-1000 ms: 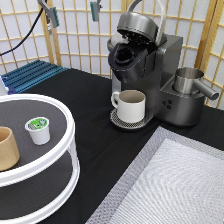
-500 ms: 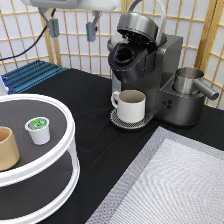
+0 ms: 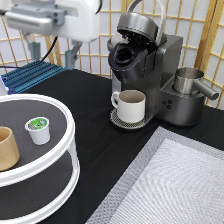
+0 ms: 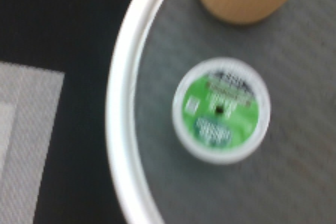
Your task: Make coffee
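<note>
The coffee (image 3: 38, 130) is a small white pod with a green-and-white foil top. It stands upright on the top tier of a round white stand (image 3: 67, 131) at the exterior view's left. My gripper (image 3: 54, 52) hangs high above the stand near the exterior view's top left, open, holding nothing. The wrist view looks straight down on the coffee (image 4: 221, 117), close to the stand's white rim (image 4: 124, 125). A coffee machine (image 3: 145, 65) with its lid raised stands at the back, and a white mug (image 3: 131, 105) sits on its drip tray.
A tan wooden cup (image 3: 7, 148) stands on the same tier, left of the pod, and its edge shows in the wrist view (image 4: 240, 10). A metal pitcher (image 3: 190, 82) sits right of the machine. A grey mat (image 3: 175, 185) covers the bottom right. A blue rack (image 3: 30, 75) lies behind the stand.
The hand has come down and to the left from the top edge, so its white body and both fingers now show large above the stand. The pod, cup and mug have not moved.
</note>
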Controlling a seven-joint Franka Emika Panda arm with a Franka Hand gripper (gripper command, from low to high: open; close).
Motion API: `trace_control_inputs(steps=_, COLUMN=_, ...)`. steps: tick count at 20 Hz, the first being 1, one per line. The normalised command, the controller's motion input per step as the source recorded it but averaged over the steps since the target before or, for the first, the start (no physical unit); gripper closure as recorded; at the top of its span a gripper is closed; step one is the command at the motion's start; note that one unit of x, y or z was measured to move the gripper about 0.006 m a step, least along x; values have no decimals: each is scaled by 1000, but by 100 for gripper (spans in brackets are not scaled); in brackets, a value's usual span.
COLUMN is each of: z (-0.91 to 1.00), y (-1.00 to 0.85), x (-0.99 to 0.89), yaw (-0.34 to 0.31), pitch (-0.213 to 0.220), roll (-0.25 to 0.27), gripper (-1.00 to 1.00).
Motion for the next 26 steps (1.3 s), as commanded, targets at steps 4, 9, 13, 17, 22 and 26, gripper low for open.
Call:
trace_control_inputs(steps=4, z=-44, y=-769, x=-33, yaw=0, pitch=-104, roll=152, gripper=-100)
trace_control_inputs(steps=9, z=-53, y=-459, x=272, yaw=0, pitch=-58, roll=161, gripper=-100)
trace_control_inputs(steps=13, z=-343, y=-206, x=279, yaw=-9, pitch=3, roll=107, gripper=-100)
trace_control_inputs(steps=17, z=-211, y=-49, x=263, yaw=-38, pitch=33, roll=26, gripper=-100)
trace_control_inputs(steps=22, z=-30, y=-44, x=469, yaw=-56, pitch=51, roll=0, gripper=-100)
trace_control_inputs(steps=26, z=-174, y=-117, x=288, yaw=-72, pitch=9, roll=0, gripper=-100)
